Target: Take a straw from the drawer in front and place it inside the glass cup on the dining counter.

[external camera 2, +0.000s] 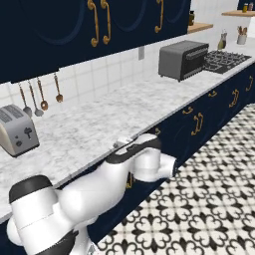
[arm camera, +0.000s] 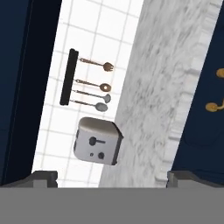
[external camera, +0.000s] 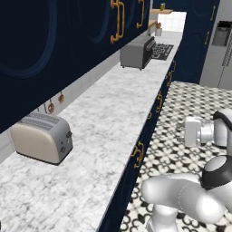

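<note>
Zero steps done, by the look of it: no straw in hand, drawer front shut as far as can be told.
Worktop: long white-grey marble slab [external camera: 90,136] running along the wall, navy cabinet fronts w/ brass handles under its edge.
Wall cabs: dark navy upper doors [external camera 2: 60,30] w/ brass pulls, above white tile.
Arm: white Panda arm w/ dark joints [external camera 2: 99,189], held out over the floor in front of the counter, hand above worktop height.
Toaster oven: boxy grey unit [external camera 2: 183,60] at far end of the slab, black hob beyond it.
Toaster: silver-beige two-slot toaster [arm camera: 97,141], against the tiles, well apart from the oven.
Utensils: row of small brass and steel spoons [arm camera: 94,85] on a black rail, just above the toaster.
Gripper: dark two-finger hand [arm camera: 112,177], tips spread wide, nothing between them; camera looks across and slightly down over the worktop to the tiled wall.
Drawer: navy front w/ brass handle [arm camera: 214,105] near the hand; can't tell if this is the right one.
Straw, glass cup: can't place either.
Left to do: open drawer, pick straw, drive to dining counter, drop it in the cup. Basically all of it.
</note>
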Available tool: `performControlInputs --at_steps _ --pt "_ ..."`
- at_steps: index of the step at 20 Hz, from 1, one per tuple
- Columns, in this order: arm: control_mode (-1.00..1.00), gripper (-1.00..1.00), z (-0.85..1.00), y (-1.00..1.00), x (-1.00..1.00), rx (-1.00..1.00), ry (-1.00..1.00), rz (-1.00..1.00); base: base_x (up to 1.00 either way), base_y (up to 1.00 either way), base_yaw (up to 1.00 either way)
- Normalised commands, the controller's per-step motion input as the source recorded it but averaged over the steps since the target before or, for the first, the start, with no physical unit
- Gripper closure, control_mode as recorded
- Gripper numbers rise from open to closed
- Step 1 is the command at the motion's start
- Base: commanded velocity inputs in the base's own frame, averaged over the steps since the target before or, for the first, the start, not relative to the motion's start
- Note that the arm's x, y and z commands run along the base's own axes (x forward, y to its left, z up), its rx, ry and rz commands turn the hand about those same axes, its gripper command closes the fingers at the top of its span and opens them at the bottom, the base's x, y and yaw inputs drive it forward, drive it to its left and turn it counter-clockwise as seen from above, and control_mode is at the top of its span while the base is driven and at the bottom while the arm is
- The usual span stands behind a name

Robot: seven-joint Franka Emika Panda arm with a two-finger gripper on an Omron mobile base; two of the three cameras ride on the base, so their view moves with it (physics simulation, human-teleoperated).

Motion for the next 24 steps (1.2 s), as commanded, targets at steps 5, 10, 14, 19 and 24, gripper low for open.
performControlInputs --at_steps 5,10,14,19,24 --pt "-1.00 -1.00 -0.52 0.15 0.00 0.07 -0.13 0.00 0.00 0.00 0.00" --pt "-1.00 -1.00 -0.50 0.25 0.14 0.01 -0.07 0.00 0.00 0.00 0.00" --pt "-1.00 -1.00 -0.50 0.30 0.18 0.00 -0.02 0.00 0.00 0.00 0.00" --pt "-1.00 -1.00 -0.38 0.34 0.24 0.00 0.00 0.00 0.00 0.00 0.00" --pt "-1.00 -1.00 -0.32 0.36 0.24 0.00 0.00 0.00 0.00 0.00 0.00"
